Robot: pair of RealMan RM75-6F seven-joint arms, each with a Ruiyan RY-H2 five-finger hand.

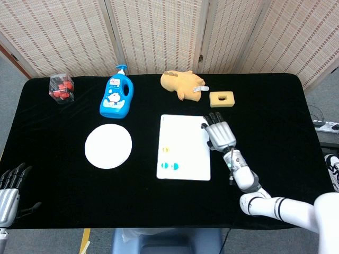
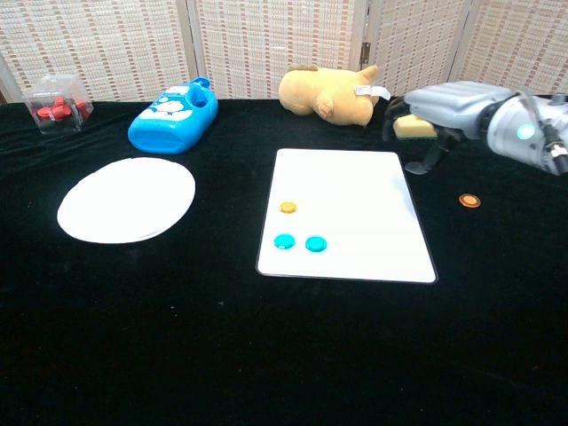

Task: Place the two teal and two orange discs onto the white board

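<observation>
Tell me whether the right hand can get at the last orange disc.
Probably yes. The right hand is open and hovers just behind the orange disc, which lies alone on bare cloth right of the board, with nothing between them.
</observation>
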